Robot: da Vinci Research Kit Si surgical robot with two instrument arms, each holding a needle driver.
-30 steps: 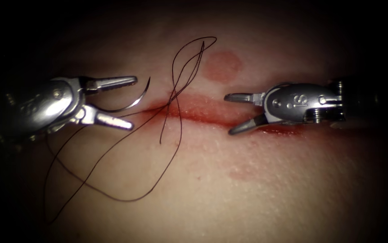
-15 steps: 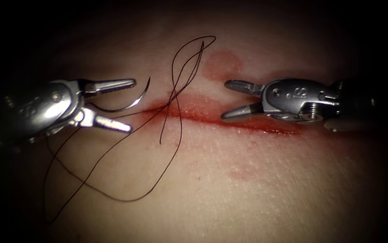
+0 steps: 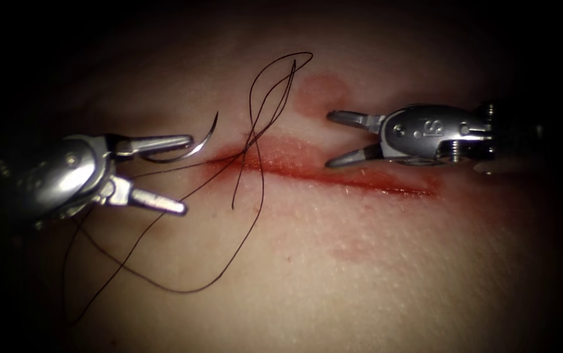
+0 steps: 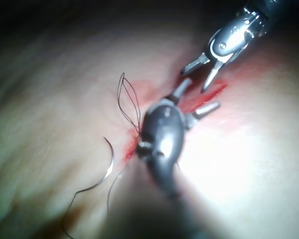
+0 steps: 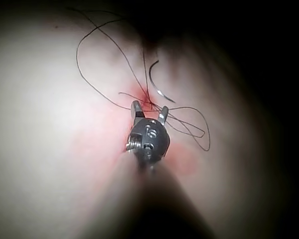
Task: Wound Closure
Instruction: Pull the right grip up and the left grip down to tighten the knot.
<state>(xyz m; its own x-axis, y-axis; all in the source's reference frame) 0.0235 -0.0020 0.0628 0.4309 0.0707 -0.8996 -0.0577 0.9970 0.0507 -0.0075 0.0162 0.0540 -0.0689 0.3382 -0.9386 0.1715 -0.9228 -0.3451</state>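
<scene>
Beside the cut [image 3: 334,173], needle [image 3: 193,147] apparently lies free; both tools' jaws gape, empty.

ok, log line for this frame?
left end effector: open, empty | right end effector: open, empty | needle: free on tissue, left of cut

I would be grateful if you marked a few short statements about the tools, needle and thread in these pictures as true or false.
1. The left tool has its jaws open and holds nothing. True.
2. The right tool grips the needle at mid-curve. False: its jaws are open and empty, over the cut.
3. The needle lies free on the tissue, at the left end of the cut. True.
4. The thread is pulled taut between both tools. False: it lies slack in loops across the cut.
5. The needle is buried in the tissue. False: its curve lies in the open.
</scene>
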